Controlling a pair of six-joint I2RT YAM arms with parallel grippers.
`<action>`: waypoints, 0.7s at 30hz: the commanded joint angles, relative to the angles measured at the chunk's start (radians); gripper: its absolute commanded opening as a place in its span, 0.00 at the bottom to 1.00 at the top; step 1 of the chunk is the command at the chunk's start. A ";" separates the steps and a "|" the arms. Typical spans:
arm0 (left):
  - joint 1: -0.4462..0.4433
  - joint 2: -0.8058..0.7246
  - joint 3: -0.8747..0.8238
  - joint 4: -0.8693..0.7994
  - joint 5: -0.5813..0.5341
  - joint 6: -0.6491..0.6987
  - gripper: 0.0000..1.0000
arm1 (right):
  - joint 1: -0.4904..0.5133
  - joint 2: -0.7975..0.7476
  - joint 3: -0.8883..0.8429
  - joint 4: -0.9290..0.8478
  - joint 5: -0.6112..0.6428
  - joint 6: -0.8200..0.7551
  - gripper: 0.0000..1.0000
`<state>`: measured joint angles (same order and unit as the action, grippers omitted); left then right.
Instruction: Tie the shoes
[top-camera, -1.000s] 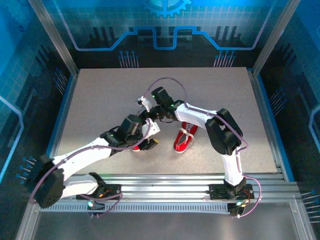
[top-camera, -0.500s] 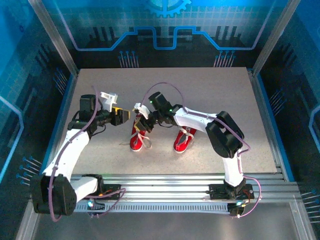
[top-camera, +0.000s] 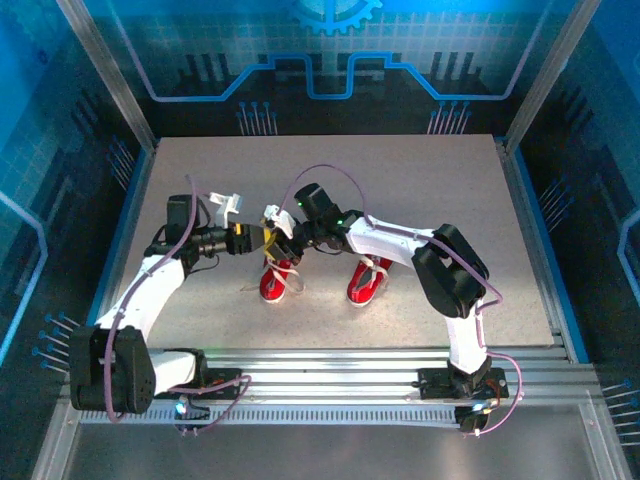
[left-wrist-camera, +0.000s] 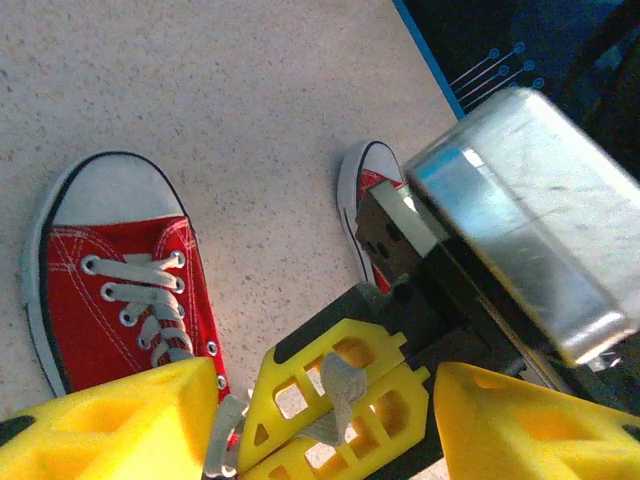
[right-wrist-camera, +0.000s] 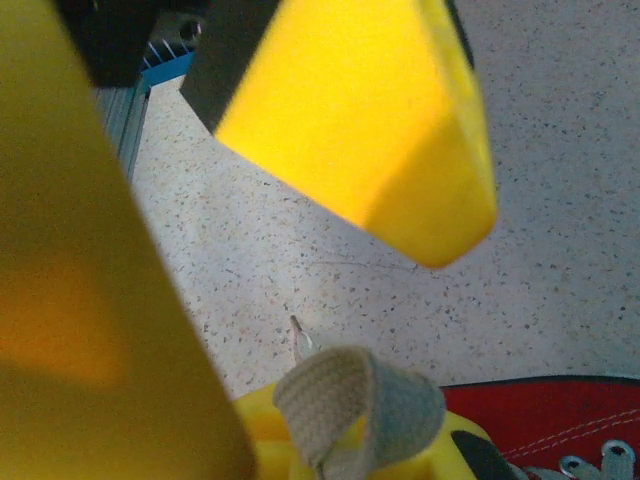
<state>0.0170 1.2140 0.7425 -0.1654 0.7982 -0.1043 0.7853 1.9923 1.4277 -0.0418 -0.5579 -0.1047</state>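
Two grippers meet just above the left red sneaker (top-camera: 277, 282), which stands beside the right sneaker (top-camera: 368, 280) on the table (top-camera: 200, 180): my right gripper (top-camera: 277, 232) is clamped on a white lace loop (right-wrist-camera: 352, 400), apparently presenting it so my left gripper (top-camera: 250, 238), jaws apart astride it, can take over.

Top external: high at the near side, looking down and forward over the whole table (top-camera: 420, 190). The 2 wrist cams sit low over it, facing each other, right wrist closest in. All 3 views share the red shoe (top-camera: 278, 288); the wrist views share 1 lace loop (left-wrist-camera: 335, 385).
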 joint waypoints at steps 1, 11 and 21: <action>0.002 0.019 -0.020 0.046 0.047 -0.021 0.60 | 0.008 -0.009 0.020 0.024 -0.022 0.010 0.00; -0.033 0.081 0.006 0.049 0.075 -0.011 0.00 | 0.010 -0.014 0.009 0.028 -0.033 0.026 0.10; 0.026 0.029 0.033 -0.001 0.017 0.007 0.00 | 0.005 -0.209 -0.316 0.022 0.166 0.111 0.54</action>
<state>0.0246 1.2667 0.7403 -0.1375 0.8200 -0.1215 0.7780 1.8313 1.1816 0.0044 -0.4778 -0.0174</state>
